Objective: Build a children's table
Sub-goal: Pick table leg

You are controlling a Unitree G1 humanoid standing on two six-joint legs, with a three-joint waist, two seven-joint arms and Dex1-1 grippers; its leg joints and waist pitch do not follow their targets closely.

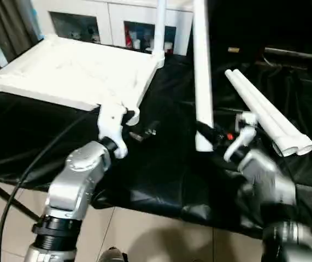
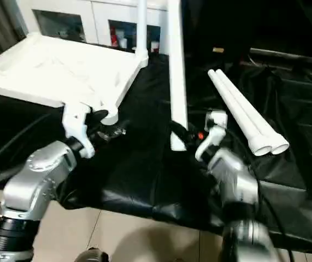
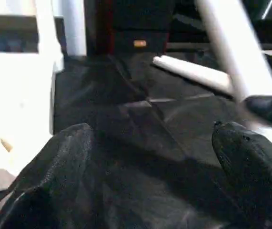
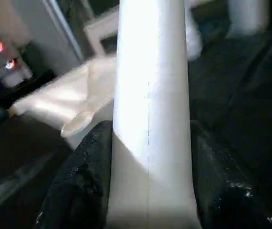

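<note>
Right claw clamped on an upright white leg over the black surface; left claw spread wide, empty, beside the upturned tabletop.

Our left arm reaches forward from the lower left, its silver forearm rising to a white wrist housing. The left gripper points forward over the black cover with its two black fingers spread wide apart and nothing between them. Our right arm comes up from the lower right, forearm angled inward (the wrist turned toward the middle). The right gripper is clamped on a white tubular leg near its lower end, one black finger pressed on each side, holding the leg nearly upright.
</note>
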